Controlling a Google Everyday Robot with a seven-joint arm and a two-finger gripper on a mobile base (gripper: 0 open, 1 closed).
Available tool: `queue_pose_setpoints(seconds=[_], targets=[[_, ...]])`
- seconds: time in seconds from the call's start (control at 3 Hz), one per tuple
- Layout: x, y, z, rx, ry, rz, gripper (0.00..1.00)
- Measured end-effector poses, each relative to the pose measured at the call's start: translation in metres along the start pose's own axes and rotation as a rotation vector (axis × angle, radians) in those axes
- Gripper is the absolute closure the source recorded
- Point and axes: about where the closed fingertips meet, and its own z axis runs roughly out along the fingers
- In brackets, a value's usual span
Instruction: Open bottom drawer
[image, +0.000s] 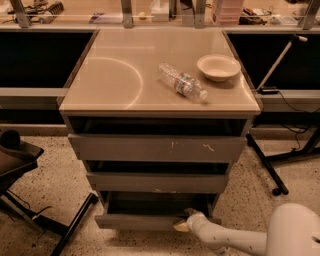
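Note:
The bottom drawer (135, 220) is the lowest, narrowest grey front of the cabinet, plain and unmarked. It stands pulled out a little, and a dark gap shows above its front edge. My gripper (183, 221) is at the right part of that front edge, low in the view, at the end of my white arm (230, 240) that comes in from the lower right. The middle drawer (157, 182) with a small pale chip and the top drawer (157, 148) with white scratches sit above it.
A plastic water bottle (182, 82) lies on the cabinet top (110, 75) beside a pale bowl (218, 67). A dark chair and stand legs (30, 175) are on the floor at the left. Black stand legs (270, 170) lie at the right. A shelf with clutter runs behind.

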Motion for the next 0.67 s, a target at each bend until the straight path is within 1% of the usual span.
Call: queue_pose_setpoints(seconds=[0.33, 0.67], targets=[[0.0086, 0.0065, -0.0082, 0.001, 0.007, -0.009, 1.00], [0.0064, 0.0057, -0.0105, 0.001, 0.007, -0.009, 1.00]])
